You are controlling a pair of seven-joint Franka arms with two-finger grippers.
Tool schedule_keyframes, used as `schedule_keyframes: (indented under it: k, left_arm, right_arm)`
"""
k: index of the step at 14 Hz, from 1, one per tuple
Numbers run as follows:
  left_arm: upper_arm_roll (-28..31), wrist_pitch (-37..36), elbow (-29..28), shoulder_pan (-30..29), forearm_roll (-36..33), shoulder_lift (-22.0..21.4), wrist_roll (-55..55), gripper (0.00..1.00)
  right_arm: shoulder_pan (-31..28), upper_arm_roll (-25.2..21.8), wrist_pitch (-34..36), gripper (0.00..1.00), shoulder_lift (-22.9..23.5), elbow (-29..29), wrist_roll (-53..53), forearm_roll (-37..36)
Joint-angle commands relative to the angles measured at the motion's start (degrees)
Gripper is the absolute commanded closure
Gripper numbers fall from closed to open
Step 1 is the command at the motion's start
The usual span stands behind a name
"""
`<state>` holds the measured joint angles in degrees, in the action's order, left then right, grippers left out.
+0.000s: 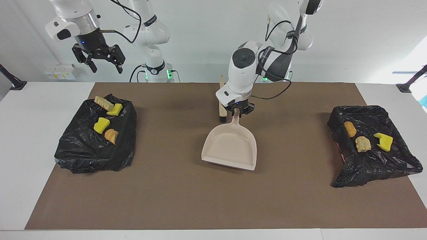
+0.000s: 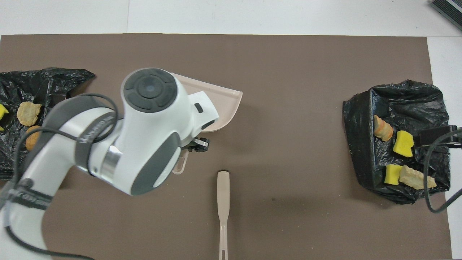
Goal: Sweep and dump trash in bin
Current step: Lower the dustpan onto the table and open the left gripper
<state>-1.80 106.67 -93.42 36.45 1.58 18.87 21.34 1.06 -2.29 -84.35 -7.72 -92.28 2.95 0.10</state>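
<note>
Trash chunks point(image 1: 106, 121) of yellow, tan and orange foam lie on black plastic bags point(image 1: 95, 136) at both table ends. Left gripper point(image 1: 237, 110) clamps the beige plastic dustpan point(image 1: 230, 148) mid-table; right gripper point(image 1: 100, 61) hangs wide open.

We see a white table point(image 1: 20, 133) covered by a brown mat point(image 1: 186, 196). On the mat lie 2 black bags point(image 1: 86, 150) point(image 1: 377, 163) and a beige brush; a beige dustpan point(image 1: 230, 150) is held above it.
</note>
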Motion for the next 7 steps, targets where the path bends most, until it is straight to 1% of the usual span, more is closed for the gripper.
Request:
schedule_keyframes:
  k: [1,3,5,7]
  left_arm:
    - [1.01,3.36,1.49,0.64,1.75,1.25,2.74,1.0]
    - [1.01,5.21,1.32,0.9,2.19,1.52,2.92,1.0]
    - [1.01,8.28,0.44,0.99,2.81,2.4,4.06,1.0]
    - [1.01,9.69,0.52,1.51,2.81,4.58,4.24,1.0]
  right_arm:
    - [-0.71,0.71,1.46,0.0,-0.1,0.18,-4.07,-1.68]
    - [-0.71,0.71,1.65,0.0,-1.33,-1.58,-7.16,-1.77]
    - [-0.8,0.62,1.73,0.0,-1.33,-1.58,-7.34,-1.77]
    - [-0.8,0.62,1.82,0.0,-1.34,-1.67,-7.17,-1.86]
